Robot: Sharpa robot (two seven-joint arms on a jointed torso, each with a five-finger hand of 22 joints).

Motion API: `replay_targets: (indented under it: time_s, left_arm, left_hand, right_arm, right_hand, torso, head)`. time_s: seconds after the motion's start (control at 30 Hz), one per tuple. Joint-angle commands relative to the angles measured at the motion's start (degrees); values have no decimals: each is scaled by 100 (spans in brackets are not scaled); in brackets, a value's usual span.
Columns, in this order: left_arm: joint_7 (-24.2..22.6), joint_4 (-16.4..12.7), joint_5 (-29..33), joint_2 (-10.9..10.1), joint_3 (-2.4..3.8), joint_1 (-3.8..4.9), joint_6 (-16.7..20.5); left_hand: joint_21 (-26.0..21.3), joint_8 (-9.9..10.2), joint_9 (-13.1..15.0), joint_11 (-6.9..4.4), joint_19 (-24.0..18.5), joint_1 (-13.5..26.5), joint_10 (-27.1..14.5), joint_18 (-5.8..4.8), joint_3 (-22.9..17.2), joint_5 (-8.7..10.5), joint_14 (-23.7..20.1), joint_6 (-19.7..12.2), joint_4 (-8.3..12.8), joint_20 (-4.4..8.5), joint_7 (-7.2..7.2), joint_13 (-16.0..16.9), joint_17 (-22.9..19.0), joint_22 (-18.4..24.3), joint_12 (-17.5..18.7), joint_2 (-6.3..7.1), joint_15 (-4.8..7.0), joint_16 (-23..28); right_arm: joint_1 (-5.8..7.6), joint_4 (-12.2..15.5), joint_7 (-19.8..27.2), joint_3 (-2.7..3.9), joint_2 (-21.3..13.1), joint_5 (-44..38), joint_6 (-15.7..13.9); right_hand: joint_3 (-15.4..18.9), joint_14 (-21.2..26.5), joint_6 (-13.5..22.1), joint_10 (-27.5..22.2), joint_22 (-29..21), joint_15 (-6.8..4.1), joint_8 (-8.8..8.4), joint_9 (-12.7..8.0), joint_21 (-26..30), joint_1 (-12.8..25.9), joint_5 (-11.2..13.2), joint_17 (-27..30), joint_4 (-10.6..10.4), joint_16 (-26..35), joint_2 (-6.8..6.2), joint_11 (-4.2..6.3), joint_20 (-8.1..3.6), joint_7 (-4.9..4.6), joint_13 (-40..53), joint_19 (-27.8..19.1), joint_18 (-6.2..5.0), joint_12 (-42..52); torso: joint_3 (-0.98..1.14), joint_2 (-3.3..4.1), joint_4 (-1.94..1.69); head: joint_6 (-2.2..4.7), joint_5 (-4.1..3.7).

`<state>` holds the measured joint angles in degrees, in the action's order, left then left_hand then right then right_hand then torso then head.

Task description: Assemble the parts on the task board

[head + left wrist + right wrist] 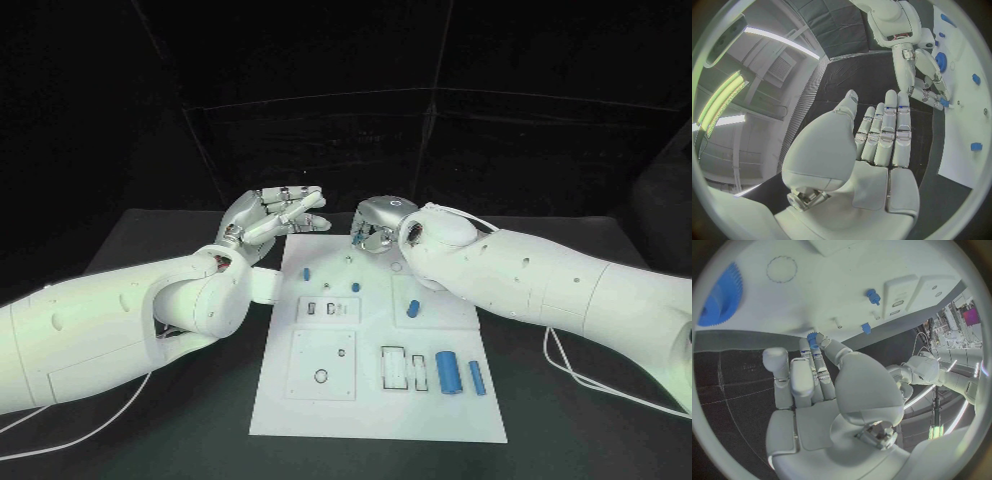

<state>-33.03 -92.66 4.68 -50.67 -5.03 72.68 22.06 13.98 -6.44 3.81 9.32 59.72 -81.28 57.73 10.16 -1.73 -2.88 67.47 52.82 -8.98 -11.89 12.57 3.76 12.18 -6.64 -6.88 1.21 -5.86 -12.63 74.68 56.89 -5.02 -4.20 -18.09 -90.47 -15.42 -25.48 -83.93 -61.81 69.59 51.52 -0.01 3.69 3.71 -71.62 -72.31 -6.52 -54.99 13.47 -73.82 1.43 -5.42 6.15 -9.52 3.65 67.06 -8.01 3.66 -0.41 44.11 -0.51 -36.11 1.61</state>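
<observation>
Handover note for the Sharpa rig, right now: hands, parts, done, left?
Left hand: holds nothing, fingers straight and apart, raised beside the far left corner of the task board.
Right hand: at the board's far edge, pinching a small blue part at its fingertips.
On the board: blue peg standing near the far left, blue piece at mid right, two blue cylinders lying near the right.
Done: cannot tell.
Left: place the pinched part; cylinders apparently still loose.

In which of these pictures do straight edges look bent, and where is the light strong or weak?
Head view: straight edges on the white rectangular task board, dark backdrop. Left wrist view: board edge curves, bright ceiling light strips, silver left robot hand evenly lit. Right wrist view: board bows, silver right robot hand well lit.
</observation>
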Motion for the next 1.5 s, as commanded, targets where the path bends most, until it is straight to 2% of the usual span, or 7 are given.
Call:
replay_targets:
  time_s: [0.03,0.8,0.93,1.1,1.23,1.37,1.5]
  left_arm:
    - [-19,-2,-37,5,5,11,-75]
    - [-6,26,-37,23,5,20,-78]
    - [1,27,-37,21,5,24,-82]
    - [10,28,-37,18,5,28,-88]
    - [16,28,-37,8,5,29,-91]
    - [27,22,-37,-21,4,30,-98]
    - [33,12,-37,-63,4,30,-101]
  left_hand:
    - [-32,41,-8,27,12,18,-10,17,13,3,-39,2,46,-25,21,-6,15,15,31,-42,-22,38]
    - [-32,41,-8,27,12,18,-10,17,13,3,-39,2,46,-25,21,-6,15,15,31,-42,-22,38]
    - [-40,45,-7,28,11,18,-12,17,16,3,-42,2,53,-27,22,-6,20,19,36,-45,-24,47]
    - [-45,51,-8,30,9,21,-17,17,19,3,-45,-2,58,-29,24,-7,23,22,42,-44,-26,53]
    - [-45,51,-8,30,9,21,-17,17,19,3,-45,-2,58,-29,24,-7,23,22,42,-44,-26,53]
    - [-53,59,-9,34,8,25,-26,17,24,3,-49,-9,64,-31,26,-8,29,27,51,-45,-28,63]
    - [-53,59,-9,34,8,25,-26,17,24,3,-49,-9,64,-31,26,-8,29,27,51,-45,-28,63]
  right_arm:
    - [12,-11,-46,1,23,-76,172]
    - [6,-179,-3,-1,206,-79,332]
    - [6,-215,-39,-1,219,-79,276]
    - [6,-203,-77,-1,186,-79,104]
    - [6,-51,-97,-1,28,-74,-61]
    - [7,381,-156,2,-390,79,-225]
    - [11,919,-237,22,-944,423,-369]
  right_hand:
    - [-35,-62,46,-39,-13,44,-8,9,-28,-18,45,22,0,-24,-59,9,34,-11,-4,-20,25,-12]
    - [-105,-17,168,-180,-125,72,-20,1,20,37,167,160,-86,38,-175,-18,57,-32,-12,-124,3,-22]
    - [62,314,860,-1100,-1116,269,-11,-18,596,156,286,1206,-214,641,-474,-219,192,-250,-14,-834,-165,-6]
    - [528,541,1815,-1702,-1662,304,-33,-23,990,54,321,1860,-376,1031,-615,-301,292,-252,10,-1199,-261,74]
    - [723,479,1631,-1633,-1706,295,6,9,1019,-58,283,1795,-464,974,-592,-285,281,-244,29,-1156,-268,232]
    - [853,356,1258,-1406,-1574,263,72,47,924,-128,156,1602,-544,836,-555,-250,254,-228,43,-987,-240,435]
    - [948,175,1019,-1009,-1104,219,139,70,632,-89,-12,1195,-670,583,-543,-197,215,-218,61,-615,-152,664]
  torso:
    - [-1,2,1]
    - [1,7,-2]
    - [-4,4,6]
    - [2,7,5]
    - [5,0,12]
    - [6,-9,28]
    - [5,-35,76]
  head:
    - [-6,13]
    - [-23,30]
    - [-20,36]
    - [-11,37]
    - [-7,31]
    - [-3,31]
    - [-1,36]
